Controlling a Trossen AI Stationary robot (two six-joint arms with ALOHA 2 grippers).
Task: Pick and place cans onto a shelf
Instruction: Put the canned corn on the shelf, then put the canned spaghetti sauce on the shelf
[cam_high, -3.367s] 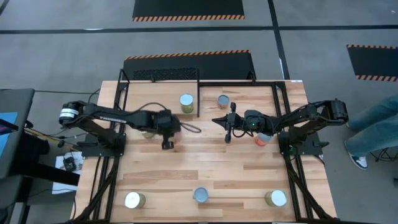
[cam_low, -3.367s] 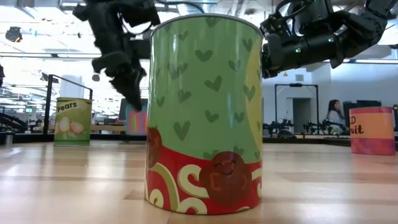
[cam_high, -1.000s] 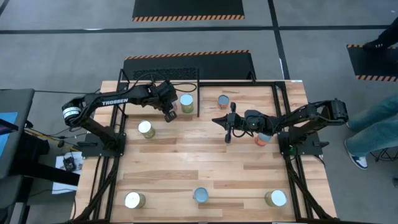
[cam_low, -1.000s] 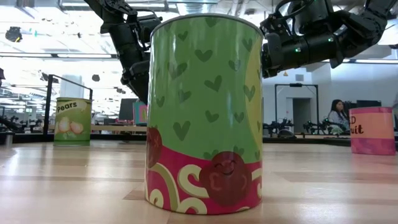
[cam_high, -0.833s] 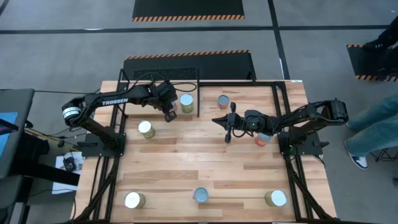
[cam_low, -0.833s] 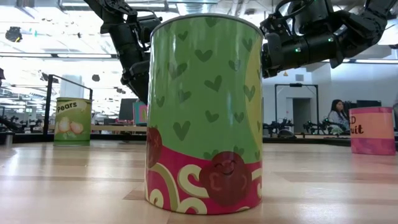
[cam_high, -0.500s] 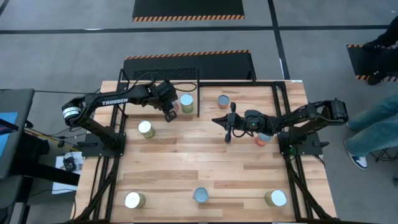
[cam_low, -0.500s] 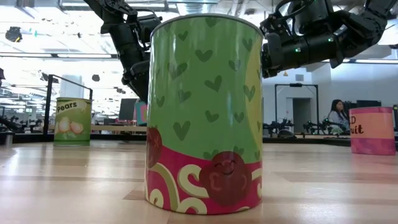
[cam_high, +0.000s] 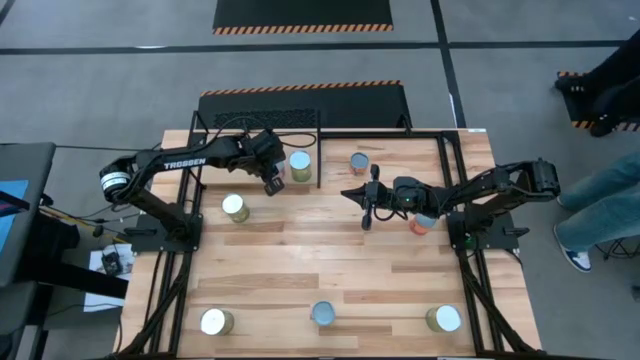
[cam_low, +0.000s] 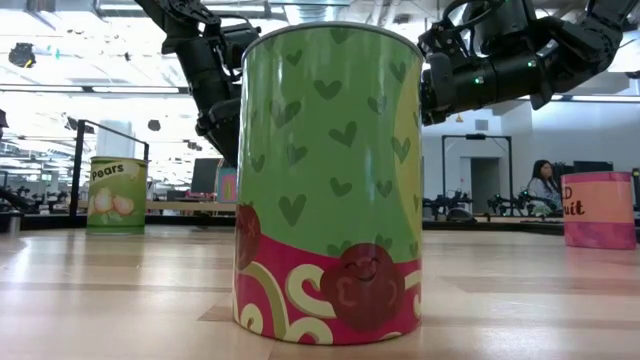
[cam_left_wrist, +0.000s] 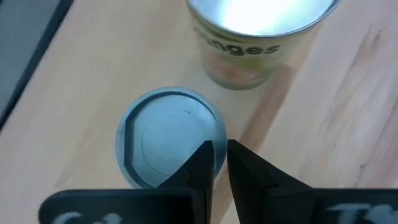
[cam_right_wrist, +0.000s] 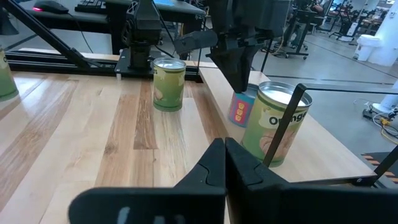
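The shelf (cam_high: 300, 140) (cam_right_wrist: 323, 149) is the railed light-wood board at the table's far left. An Oranges can (cam_high: 300, 165) (cam_left_wrist: 261, 37) (cam_right_wrist: 280, 124) stands upright on it, and a small grey-topped can with a blue-pink label (cam_left_wrist: 168, 143) (cam_right_wrist: 239, 109) stands close beside it. My left gripper (cam_high: 272, 182) (cam_left_wrist: 219, 155) is part open and points down just over that small can's rim. My right gripper (cam_high: 347, 193) (cam_right_wrist: 224, 155) is shut and empty above mid-table, pointing toward the table's left. Other cans stand upright on the table. My left gripper's part-open fingertips (cam_left_wrist: 204, 155) stand at the small can's top rim (cam_left_wrist: 214, 134), coming from above and pointing down. I cannot tell whether they touch it. The can stands upright on the shelf.
A yellow-green can (cam_high: 234, 207) stands by the left arm and a blue-topped can (cam_high: 359, 162) at the far middle. A red can (cam_high: 424, 222) is under the right arm. Three cans (cam_high: 215, 321), (cam_high: 323, 313), (cam_high: 443, 318) line the near edge. Black rails (cam_right_wrist: 280, 130) edge the shelf.
Over the last second my right arm has kept still and my left has moved only a little. Before that, my left gripper went from mid-table toward the far edge to its place over the shelf.
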